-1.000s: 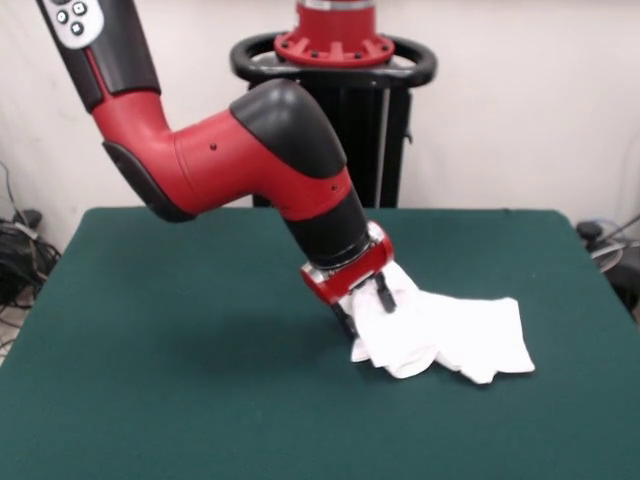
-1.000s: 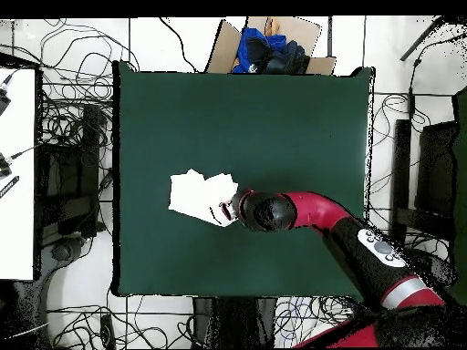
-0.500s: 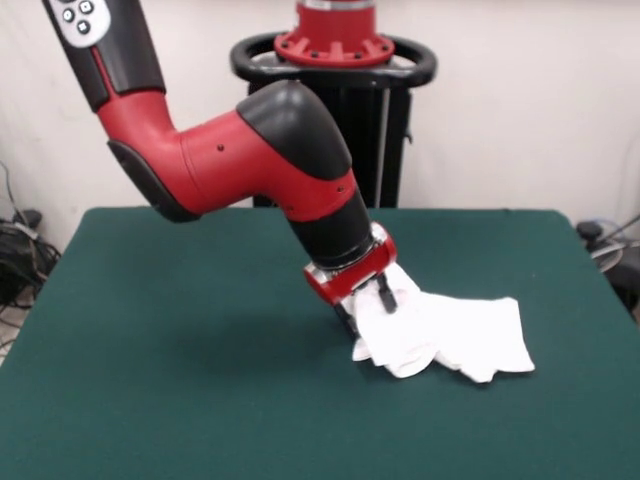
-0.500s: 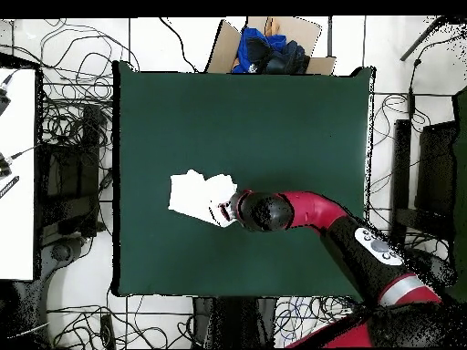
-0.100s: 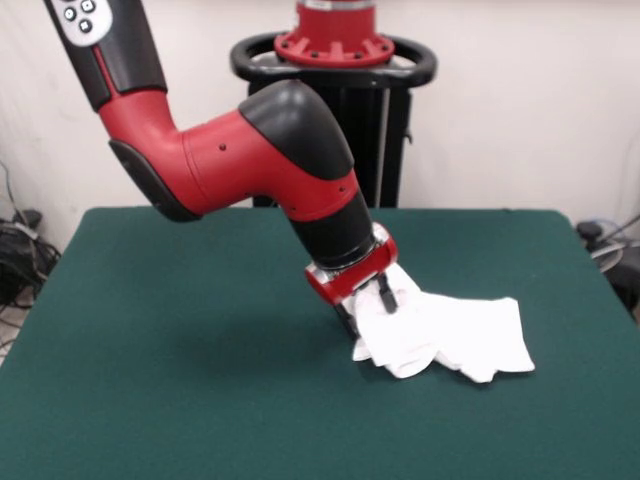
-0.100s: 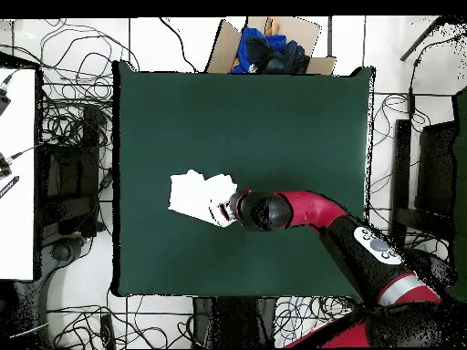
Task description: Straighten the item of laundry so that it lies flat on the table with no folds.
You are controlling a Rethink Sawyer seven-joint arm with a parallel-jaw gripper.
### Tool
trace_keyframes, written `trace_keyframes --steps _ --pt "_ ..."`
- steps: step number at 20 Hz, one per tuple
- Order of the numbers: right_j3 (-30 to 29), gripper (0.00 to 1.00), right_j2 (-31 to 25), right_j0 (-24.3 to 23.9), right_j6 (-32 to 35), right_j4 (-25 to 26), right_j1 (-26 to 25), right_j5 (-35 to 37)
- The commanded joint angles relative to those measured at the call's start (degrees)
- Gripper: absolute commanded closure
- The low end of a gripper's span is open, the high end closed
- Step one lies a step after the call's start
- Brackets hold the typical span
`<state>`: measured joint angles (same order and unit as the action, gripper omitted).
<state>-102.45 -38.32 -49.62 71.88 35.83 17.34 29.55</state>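
The item of laundry (image 5: 462, 335) is a crumpled white heap right of the table's (image 5: 170, 350) middle, plain side showing, no print visible. Its left end rises in a bunch into my gripper (image 5: 365, 308), which is tilted and mostly open around that bunch just above the green top. In the overhead view the item of laundry (image 6: 193, 195) lies left of centre on the table (image 6: 274, 118), and my gripper (image 6: 227, 211) sits at its right edge, mostly hidden under the arm.
The red and black arm (image 5: 260, 170) slants down from the upper left. Beyond the table's far edge in the overhead view stands a cardboard box (image 6: 310, 36) holding blue cloth. Cables lie on the floor all around.
The arm's upper links have shifted slightly to the right in the front view. Gripper and laundry stay where they were.
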Motion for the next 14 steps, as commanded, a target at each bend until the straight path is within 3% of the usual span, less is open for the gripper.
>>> trace_keyframes --steps 1,14 --pt "5.7 1.0 2.6 1.3 -1.1 3.0 -1.1 0.6" --pt "4.8 1.0 2.3 1.3 -0.2 4.0 0.0 -2.1"
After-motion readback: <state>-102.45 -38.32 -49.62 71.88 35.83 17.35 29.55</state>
